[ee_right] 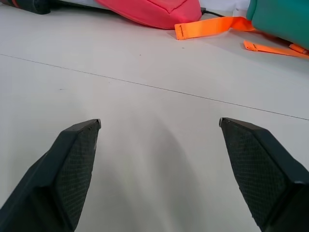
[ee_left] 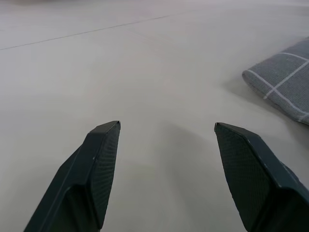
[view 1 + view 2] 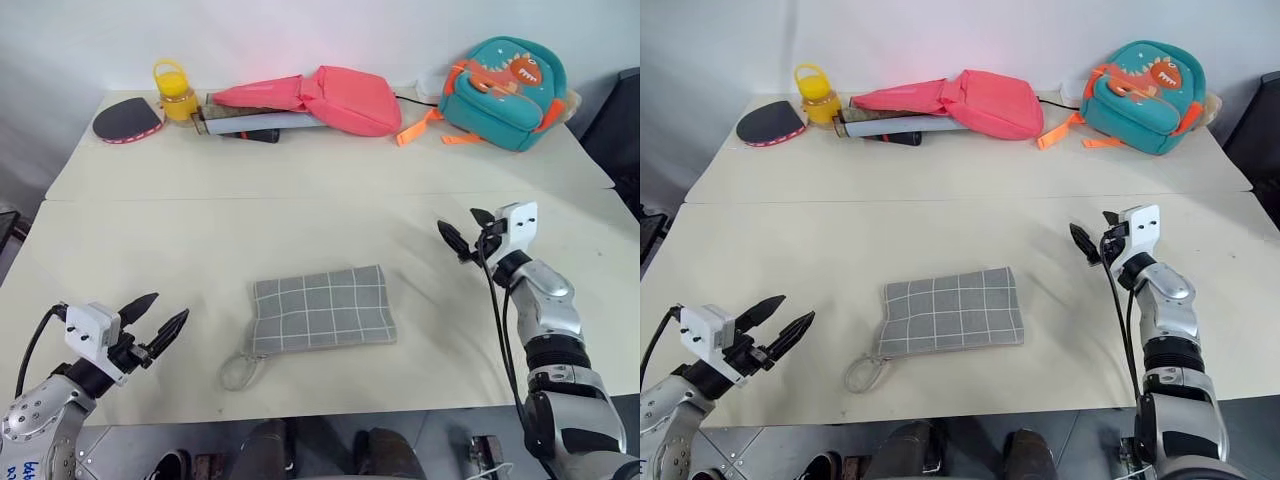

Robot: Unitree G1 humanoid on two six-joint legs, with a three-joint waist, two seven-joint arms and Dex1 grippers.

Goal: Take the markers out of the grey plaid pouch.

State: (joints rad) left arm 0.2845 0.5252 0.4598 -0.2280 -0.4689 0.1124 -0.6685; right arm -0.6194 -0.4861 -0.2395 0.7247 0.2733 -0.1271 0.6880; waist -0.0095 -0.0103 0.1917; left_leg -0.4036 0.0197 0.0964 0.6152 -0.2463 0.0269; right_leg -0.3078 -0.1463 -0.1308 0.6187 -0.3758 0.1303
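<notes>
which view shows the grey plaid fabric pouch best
The left eye view: the whole flat grey plaid fabric pouch lies in sight on the white table, loop strap included. The right eye view shows it equally whole. The left wrist view catches just one corner.

- I count one grey plaid pouch (image 3: pixel 320 309), frame centre.
- One pink bag (image 3: pixel 330 98) and one teal backpack (image 3: pixel 505 78), top.
- One yellow jar (image 3: pixel 175 92) and one paddle (image 3: pixel 127 121), upper left.
- Two grippers: left gripper (image 3: pixel 155 320), right gripper (image 3: pixel 466 229).

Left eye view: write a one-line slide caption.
Grey plaid pouch lies flat between open left gripper and right gripper.
</notes>
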